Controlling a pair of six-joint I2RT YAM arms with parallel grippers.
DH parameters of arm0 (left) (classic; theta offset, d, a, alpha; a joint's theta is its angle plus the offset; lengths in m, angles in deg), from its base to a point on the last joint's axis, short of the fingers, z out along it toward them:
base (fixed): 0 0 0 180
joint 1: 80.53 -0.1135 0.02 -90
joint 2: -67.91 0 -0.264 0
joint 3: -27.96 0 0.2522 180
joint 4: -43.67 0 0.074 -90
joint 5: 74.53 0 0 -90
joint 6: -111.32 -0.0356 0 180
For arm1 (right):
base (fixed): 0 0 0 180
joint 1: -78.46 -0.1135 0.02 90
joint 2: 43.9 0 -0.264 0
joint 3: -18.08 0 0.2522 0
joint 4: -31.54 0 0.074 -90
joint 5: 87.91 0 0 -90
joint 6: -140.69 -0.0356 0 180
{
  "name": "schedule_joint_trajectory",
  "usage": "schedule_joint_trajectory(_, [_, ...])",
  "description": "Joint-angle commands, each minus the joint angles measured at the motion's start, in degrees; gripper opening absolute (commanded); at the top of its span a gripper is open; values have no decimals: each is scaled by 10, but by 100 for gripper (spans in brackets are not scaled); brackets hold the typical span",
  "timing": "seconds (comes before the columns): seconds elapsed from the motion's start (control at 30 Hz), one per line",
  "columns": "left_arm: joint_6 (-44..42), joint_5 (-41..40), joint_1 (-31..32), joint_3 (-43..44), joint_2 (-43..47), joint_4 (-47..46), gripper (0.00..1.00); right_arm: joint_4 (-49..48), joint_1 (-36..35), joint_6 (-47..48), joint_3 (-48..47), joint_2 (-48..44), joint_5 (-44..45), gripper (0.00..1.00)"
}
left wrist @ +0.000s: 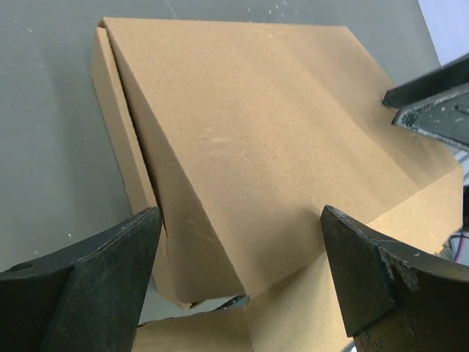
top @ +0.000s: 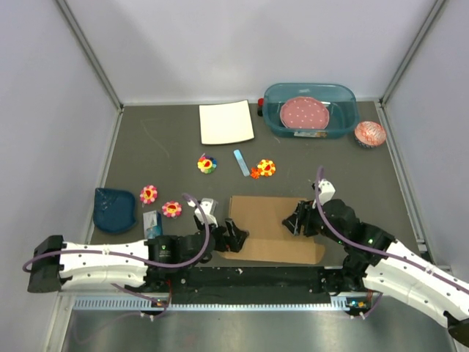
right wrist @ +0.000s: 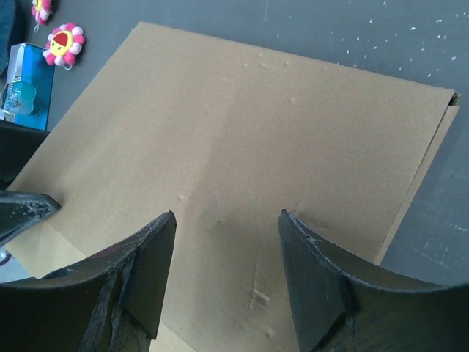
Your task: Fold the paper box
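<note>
Top external puts the paper box on the dark grey table, close to the near edge and right between your two arms, with its lid panel down over the base. Your left gripper sits at the box's left end, fingers spread wide with nothing between them. On the left wrist view the lid's near corner stands a little proud of the side wall below it. Your right gripper hangs over the right half, fingers also apart and gripping nothing — whether the tips touch the cardboard I cannot tell. Expect the box to be light and stiff: corrugated board that bends cleanly only on its creases, tends to spring back, and will likely skate on this smooth top if you push one side alone. The broad face gives the pads nothing, so take it by an edge — the raised lid lip at the left, or the doubled edge at the right — and pin with the other arm. Nearby to the left lie flower toys, a small blue packet and a dark teal dish. Further back are a white square sheet, a teal plastic tub holding a pink dotted plate, and a cupcake liner. Pale walls close in on three sides, so keep swings short.
</note>
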Motion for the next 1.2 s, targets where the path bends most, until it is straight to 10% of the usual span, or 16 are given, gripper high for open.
schedule_joint_trajectory(0.0, [21, 41, -3, -3, -5, -28, 93, -7, -6, 6, -31, 7, 5, 60])
schedule_joint_trajectory(0.6, [52, 57, -12, -25, 18, -24, 79, 4, -6, -12, -35, 6, 33, 61])
schedule_joint_trajectory(0.87, [40, 34, -18, -9, 23, 15, 82, 206, -4, -8, -151, 19, 173, 82])
schedule_joint_trajectory(1.17, [46, 54, -24, -14, 14, 25, 84, 241, -4, -87, -133, 116, 77, 97])
